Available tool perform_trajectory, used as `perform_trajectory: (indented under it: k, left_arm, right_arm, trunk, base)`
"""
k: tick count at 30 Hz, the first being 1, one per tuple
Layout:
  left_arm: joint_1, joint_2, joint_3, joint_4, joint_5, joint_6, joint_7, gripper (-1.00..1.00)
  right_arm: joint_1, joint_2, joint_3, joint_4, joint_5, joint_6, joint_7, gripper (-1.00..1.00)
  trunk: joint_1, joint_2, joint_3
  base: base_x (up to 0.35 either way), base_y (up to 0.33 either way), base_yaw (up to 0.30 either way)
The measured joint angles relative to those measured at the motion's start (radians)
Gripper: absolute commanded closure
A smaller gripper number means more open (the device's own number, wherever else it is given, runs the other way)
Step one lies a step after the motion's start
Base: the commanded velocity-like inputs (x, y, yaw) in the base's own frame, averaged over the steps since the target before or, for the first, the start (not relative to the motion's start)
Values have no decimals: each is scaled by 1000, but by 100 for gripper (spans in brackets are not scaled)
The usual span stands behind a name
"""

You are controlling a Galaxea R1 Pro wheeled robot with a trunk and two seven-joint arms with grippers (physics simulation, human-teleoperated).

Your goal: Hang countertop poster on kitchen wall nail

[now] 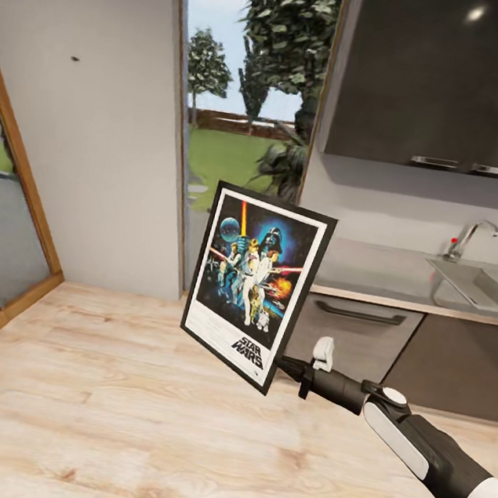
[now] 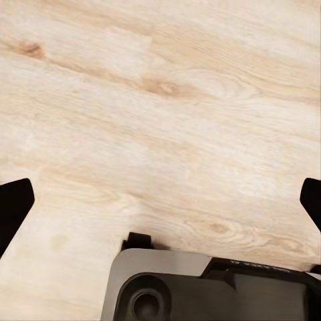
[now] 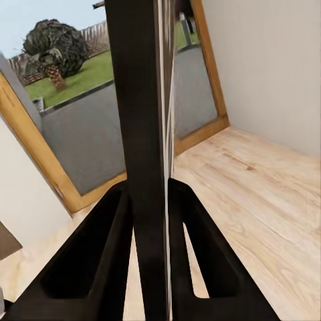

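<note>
- Floor point(image 1: 139, 408): pale wood planks, knotty grain, matt.
- Poster point(image 1: 256, 282): glossy print, black frame.
- Countertop point(image 1: 372, 274) right of poster: smooth matt grey.
- Tap point(image 1: 468, 236) there: shiny metal.
- Cabinets point(image 1: 431, 77) above: dark, glossy.
</note>
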Motion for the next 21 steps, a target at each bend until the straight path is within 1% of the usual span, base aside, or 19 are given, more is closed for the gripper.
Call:
perform_trajectory:
  k: [12, 15, 21]
  left_arm:
    - [1, 0, 0, 0, 0, 0, 0, -100]
    - [0, 0, 0, 0, 0, 0, 0, -100]
    - [0, 0, 0, 0, 0, 0, 0, -100]
  right_arm:
    - [0, 0, -1, 0, 1, 0, 0, 100]
    - [0, 1, 0, 0, 1, 0, -1, 100]
    - [0, 1, 0, 0, 1, 0, -2, 100]
  trunk:
    - [0, 0, 0]
    - [0, 0, 0]
    - [0, 0, 0]
  base:
    - [13, 293, 21]
    - [68, 293, 169]
    - [107, 293, 267]
